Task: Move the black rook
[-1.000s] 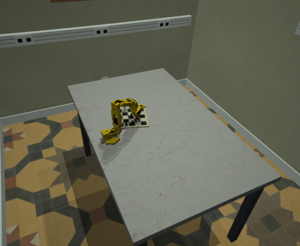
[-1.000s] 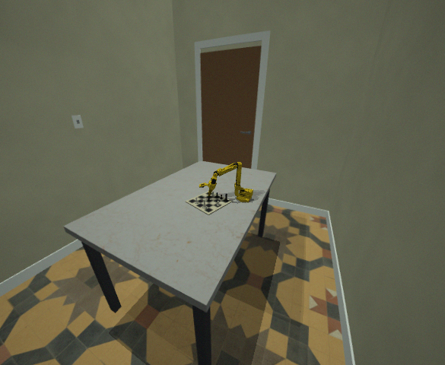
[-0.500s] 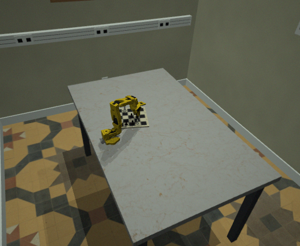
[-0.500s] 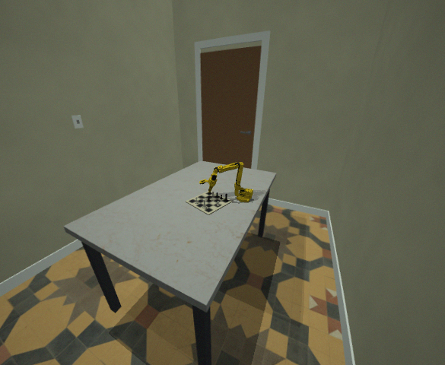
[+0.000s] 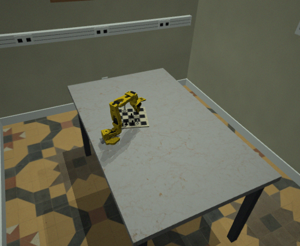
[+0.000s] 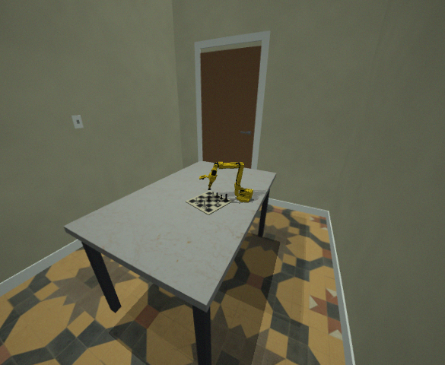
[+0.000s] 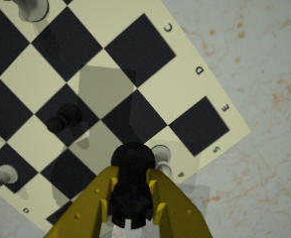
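Fingers are clamped tight on the black rook [image 7: 131, 185], lifted above the board [image 7: 195, 99]; carrying step, next lower onto C4.

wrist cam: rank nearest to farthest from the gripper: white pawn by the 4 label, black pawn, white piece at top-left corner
1. White pawn: just right of the gripper, which is shut on the black rook.
2. Black pawn: up and left, on a dark square.
3. White piece: far top-left of the chessboard, cut off by the frame.
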Controlling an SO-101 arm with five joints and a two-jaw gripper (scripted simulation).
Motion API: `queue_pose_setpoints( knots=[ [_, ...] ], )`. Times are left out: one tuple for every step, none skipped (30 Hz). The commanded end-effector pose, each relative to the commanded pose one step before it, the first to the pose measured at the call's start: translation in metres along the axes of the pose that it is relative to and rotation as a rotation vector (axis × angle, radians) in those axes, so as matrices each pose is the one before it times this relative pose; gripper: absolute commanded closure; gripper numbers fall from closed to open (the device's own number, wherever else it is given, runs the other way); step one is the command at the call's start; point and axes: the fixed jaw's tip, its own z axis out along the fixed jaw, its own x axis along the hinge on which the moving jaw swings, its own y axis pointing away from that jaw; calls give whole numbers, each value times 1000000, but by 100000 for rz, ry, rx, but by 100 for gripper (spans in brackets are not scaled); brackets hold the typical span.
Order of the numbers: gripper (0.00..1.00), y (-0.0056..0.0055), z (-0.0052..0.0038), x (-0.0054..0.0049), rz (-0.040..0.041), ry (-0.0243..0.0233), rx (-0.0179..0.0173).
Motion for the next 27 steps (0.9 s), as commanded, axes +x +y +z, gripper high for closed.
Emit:
queue_pose_setpoints(
  knots=[
    [100,-1999,-6450,-2553,429,-1263,166],
    [100,-3,-1091,-276,0,1,0],
    [100,-2,-922,-227,0,0,0],
    [100,-2,-755,-179,0,1,0],
    [100,-1,-597,-140,0,0,0],
    [100,-1,-448,-102,0,1,0],
    [100,0,-316,-72,0,0,0],
    [100,-1,-199,-44,0,1,0],
    [100,0,-108,-25,0,-1,0],
    [100,-1,-41,-8,0,1,0],
    [100,0,-7,-2,0,-1,0],
    [100,44,9,-35,-19,0,-6],
    [100,282,51,-226,-122,-4,-36],
    [100,678,126,-540,-294,-7,-87],
    [100,1164,219,-920,-501,-13,-149],
    [100,1675,327,-1306,-717,-17,-214],
    [100,0,0,0,0,0,0],
    [100,0,0,0,0,0,0],
    [100,2162,439,-1662,-918,-23,-274],
    [100,2504,506,-2015,-1053,-26,-314],
    [100,2741,562,-2278,-1140,-30,-341],
    [100,2913,643,-2365,-1199,-31,-358],
    [100,2790,585,-2495,-1135,-33,-340],
    [100,2682,610,-2339,-1080,-30,-324],
    [100,2382,545,-2150,-950,-28,-285],
    [100,1971,449,-1863,-780,-23,-234],
    [100,1551,372,-1442,-609,-19,-183]
  ],
)
